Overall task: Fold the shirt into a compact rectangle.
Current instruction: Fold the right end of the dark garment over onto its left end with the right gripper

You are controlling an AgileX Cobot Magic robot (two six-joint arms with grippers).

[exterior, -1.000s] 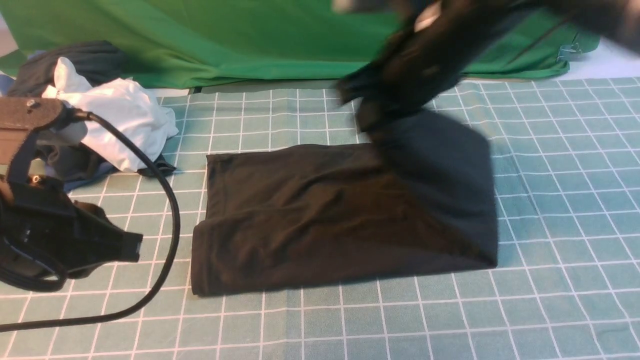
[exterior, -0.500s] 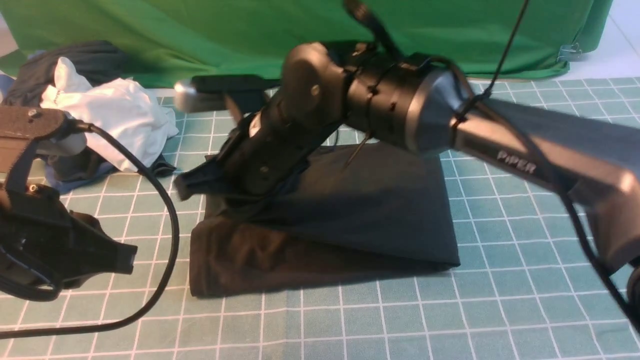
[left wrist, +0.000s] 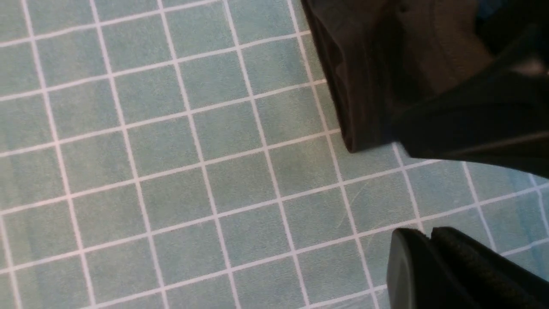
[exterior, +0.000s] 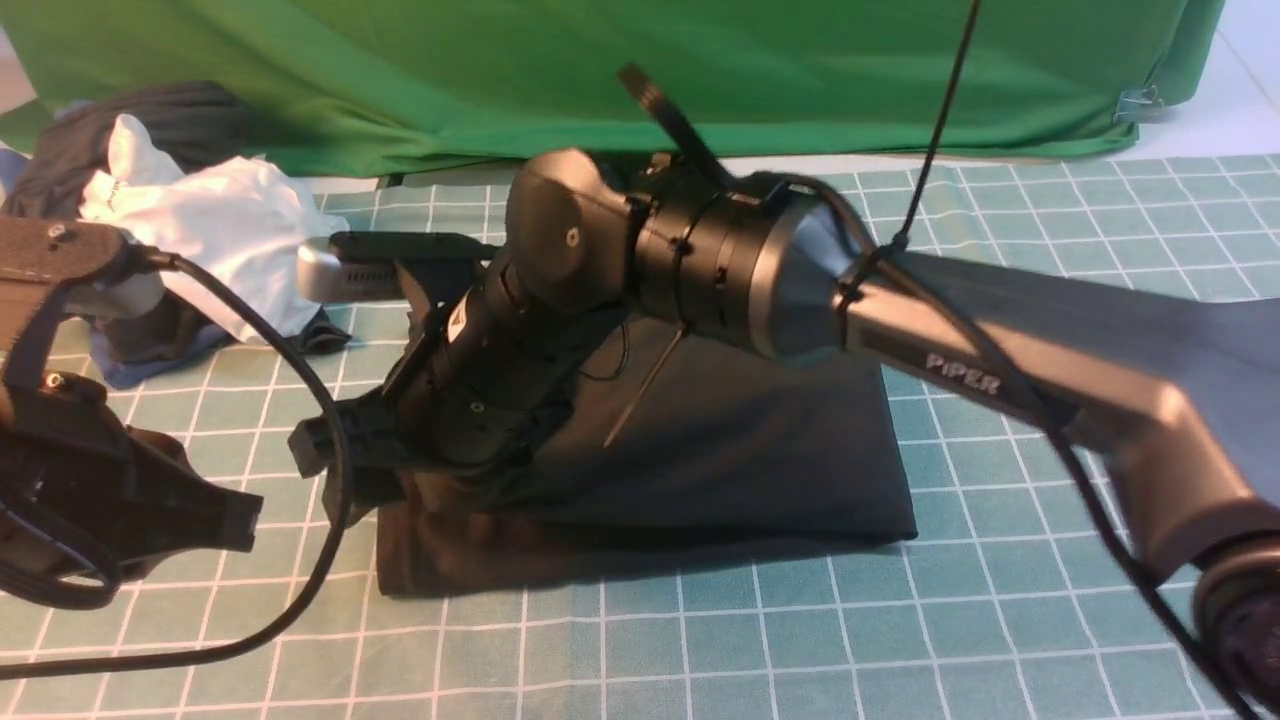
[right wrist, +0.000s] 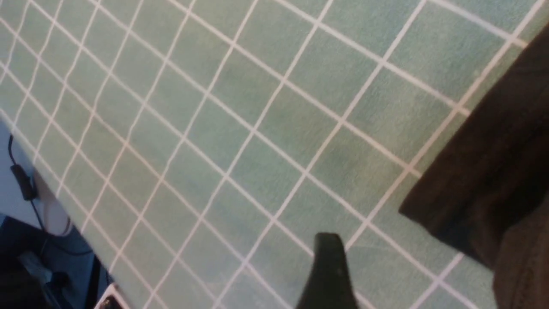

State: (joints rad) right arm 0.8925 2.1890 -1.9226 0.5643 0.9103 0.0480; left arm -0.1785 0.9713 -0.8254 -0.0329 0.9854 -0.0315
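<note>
Right gripper [exterior: 325, 468], jaw width unclear, with shirt [exterior: 740, 450] edge just beneath; left gripper [exterior: 240, 520] closed, empty. Snagged cloth could undo the fold.

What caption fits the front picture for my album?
Right arm stretches across the folded black shirt on the green grid mat; the shut left pincer hovers at the left.

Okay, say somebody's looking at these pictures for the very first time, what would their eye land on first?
The big dark right arm comes first: it stretches across the middle of the front view and over the black shirt, which lies partly folded on the teal gridded mat. Behind them hangs a bright green backdrop, and a crumpled white garment sits at the far left.
</note>
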